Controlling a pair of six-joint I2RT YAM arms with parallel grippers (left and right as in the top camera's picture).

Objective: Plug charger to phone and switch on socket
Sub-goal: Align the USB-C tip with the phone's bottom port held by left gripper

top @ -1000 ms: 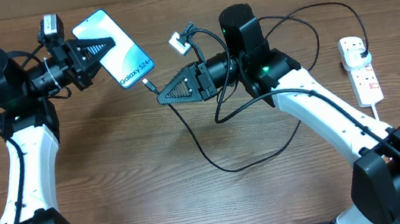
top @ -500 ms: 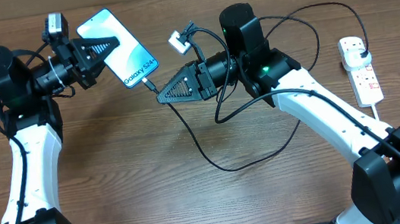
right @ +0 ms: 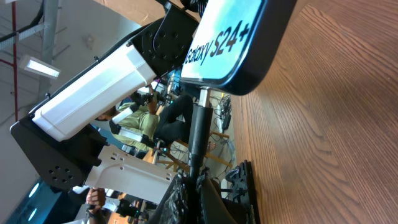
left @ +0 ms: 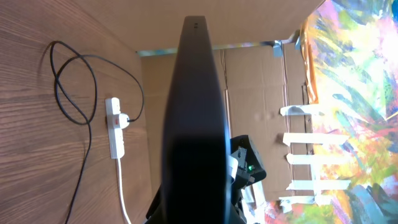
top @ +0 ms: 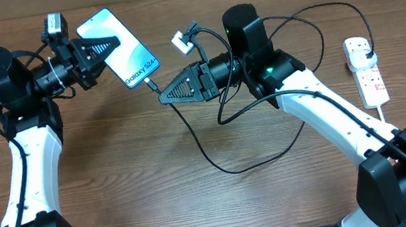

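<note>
Two claws grip: left claw [top: 99,48] the phone [top: 119,50], right claw [top: 164,96] the charger [right: 198,132]. Plugging seems nearly done; socket [top: 367,74] switch next.

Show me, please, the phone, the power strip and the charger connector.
phone [top: 119,48], overhead view, its lit screen.
power strip [top: 372,81], overhead view, white body.
charger connector [right: 198,137], right wrist view, black stem.

A brown wood-grain table [top: 119,186] fills the overhead view. Beyond its far edge stand cardboard panels [left: 261,93] with white tape strips [left: 311,137], beside a brightly painted multicolour sheet [left: 357,68]. A long ceiling lamp [right: 38,66] glows in the room beyond.
</note>
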